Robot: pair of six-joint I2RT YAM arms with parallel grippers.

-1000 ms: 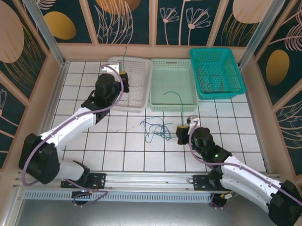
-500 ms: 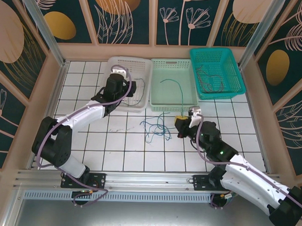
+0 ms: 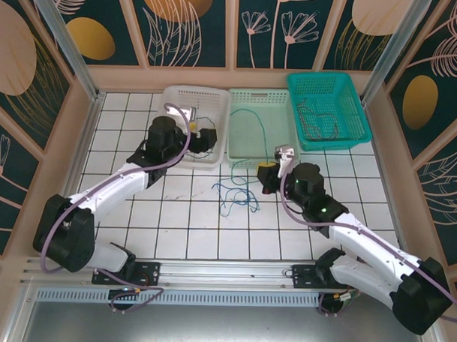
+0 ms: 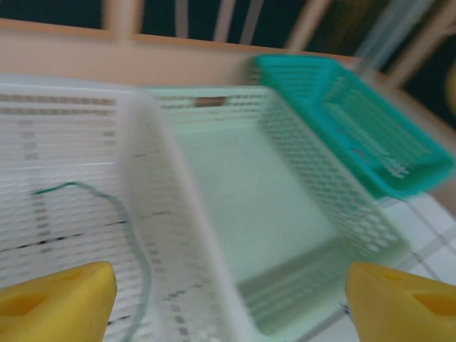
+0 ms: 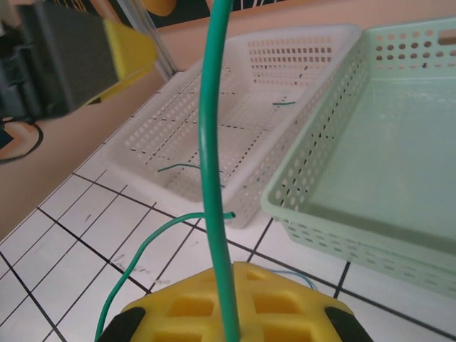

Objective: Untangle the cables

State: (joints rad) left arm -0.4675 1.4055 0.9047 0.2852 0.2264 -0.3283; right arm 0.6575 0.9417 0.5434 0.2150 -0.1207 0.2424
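Jaws on my left gripper (image 3: 203, 138) stand wide apart, holding nothing, over the white basket (image 3: 209, 88) left of centre, where one green cable (image 4: 107, 196) lies. At centre frame, a loose tangle (image 3: 235, 192) of cables sits on the tiles (image 3: 174, 214). Just right of it, my right gripper (image 3: 267, 178) is pinched on a green strand (image 5: 206, 128) that rises over the pale green basket (image 3: 278, 139). I can't tell whether its tail is free of the tangle. If it isn't, I judge that pulling could cinch the tangle tighter or drag it along, or the thin wire could slip out.
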